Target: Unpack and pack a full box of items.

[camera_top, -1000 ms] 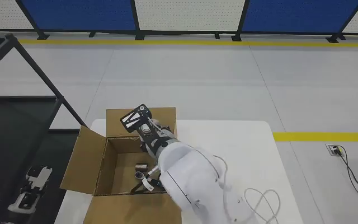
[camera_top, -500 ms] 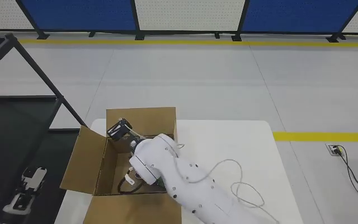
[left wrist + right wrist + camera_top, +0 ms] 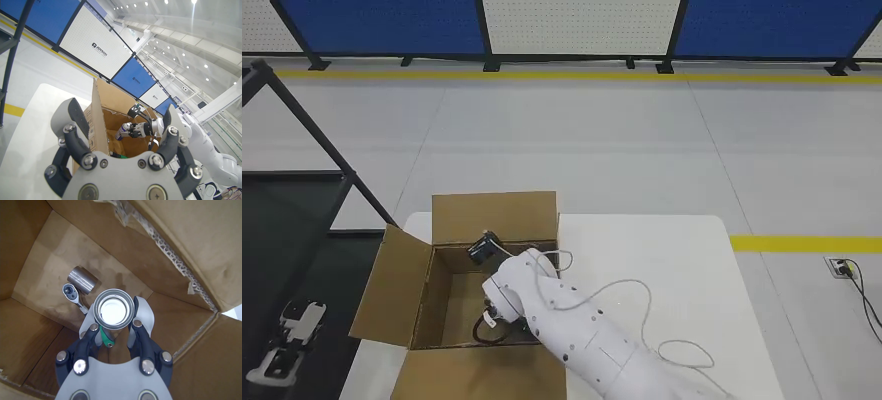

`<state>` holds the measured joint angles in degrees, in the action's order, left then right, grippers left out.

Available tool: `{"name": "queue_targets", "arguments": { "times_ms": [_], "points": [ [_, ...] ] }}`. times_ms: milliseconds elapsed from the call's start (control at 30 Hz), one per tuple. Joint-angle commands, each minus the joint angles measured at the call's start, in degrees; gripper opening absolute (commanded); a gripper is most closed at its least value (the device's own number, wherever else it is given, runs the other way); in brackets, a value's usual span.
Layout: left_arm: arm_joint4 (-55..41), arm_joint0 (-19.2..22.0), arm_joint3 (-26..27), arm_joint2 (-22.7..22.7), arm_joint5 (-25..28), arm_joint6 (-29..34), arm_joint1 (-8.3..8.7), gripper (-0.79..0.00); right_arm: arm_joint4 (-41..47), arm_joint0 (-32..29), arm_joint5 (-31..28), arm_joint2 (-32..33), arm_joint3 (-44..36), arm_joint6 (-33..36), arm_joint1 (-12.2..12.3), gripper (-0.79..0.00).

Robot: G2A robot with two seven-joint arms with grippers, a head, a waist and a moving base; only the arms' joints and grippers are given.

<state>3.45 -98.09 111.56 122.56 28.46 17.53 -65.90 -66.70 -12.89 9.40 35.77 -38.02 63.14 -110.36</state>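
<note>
Got white table (image 3: 692, 260) under open cardboard box (image 3: 402, 290), flaps folded out; right gripper (image 3: 114, 310) down inside the box, jaws clamped on spray can (image 3: 114, 309), can held clear of the box floor with its top toward the wrist camera; left gripper (image 3: 122, 105) outside the box, beside one flap, jaws wide, nothing between; on the box floor, ratchet wrench (image 3: 70, 292), green handle running beneath the can; steel socket (image 3: 82, 280) on its side on the box floor, just beside the ratchet head.
</note>
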Motion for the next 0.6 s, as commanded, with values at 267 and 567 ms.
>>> {"name": "queue_targets", "arguments": {
  "times_ms": [267, 567],
  "points": [
    [0.59, -0.78, 0.32, 0.21, -0.18, -0.77, -0.16, 0.000, 2.31, 1.41, -1.24, -0.54, 9.28, -3.45, -3.10, -0.705],
    [1.12, -1.11, 0.45, 0.41, -0.08, -1.33, -0.28, 0.000, 2.84, 2.66, -2.01, -0.69, 13.73, -5.26, -4.78, -0.428]
  ]
}}
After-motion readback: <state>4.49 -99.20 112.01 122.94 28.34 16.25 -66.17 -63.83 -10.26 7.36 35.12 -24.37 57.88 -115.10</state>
